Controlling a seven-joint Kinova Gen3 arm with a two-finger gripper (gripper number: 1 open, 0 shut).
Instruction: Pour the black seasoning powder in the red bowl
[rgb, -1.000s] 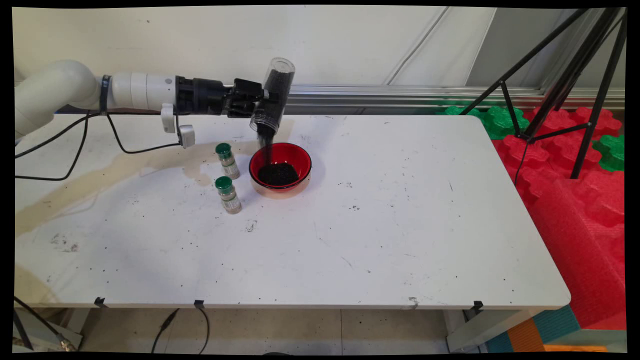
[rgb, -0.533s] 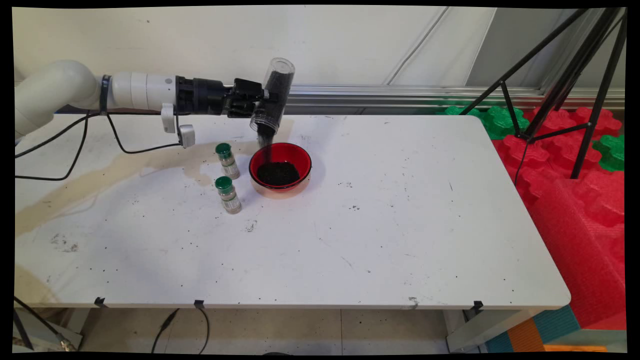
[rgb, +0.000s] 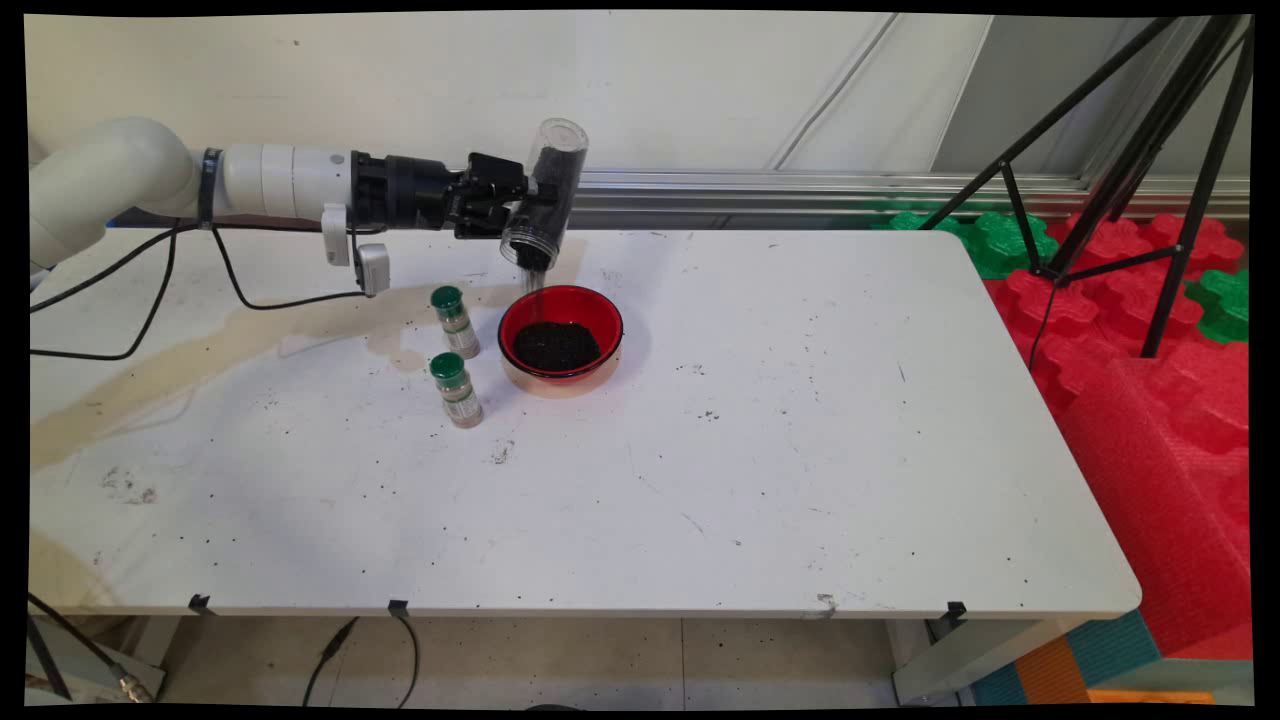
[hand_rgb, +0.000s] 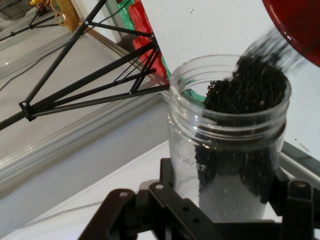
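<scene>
More of the black granules (rgb: 556, 346) are now lying in your red bowl (rgb: 561, 338) than a second ago, while the clear jar (rgb: 543, 196) is staying tipped mouth-down above the bowl's far rim. Your gripper (rgb: 528, 196) is reaching level from the left, jaws clamping the jar's middle. Two green-capped bottles (rgb: 455, 322) are standing left of the bowl on the stained white table (rgb: 780, 450), with red and green foam mats (rgb: 1150, 330) and a black tripod (rgb: 1140, 150) at right.
</scene>
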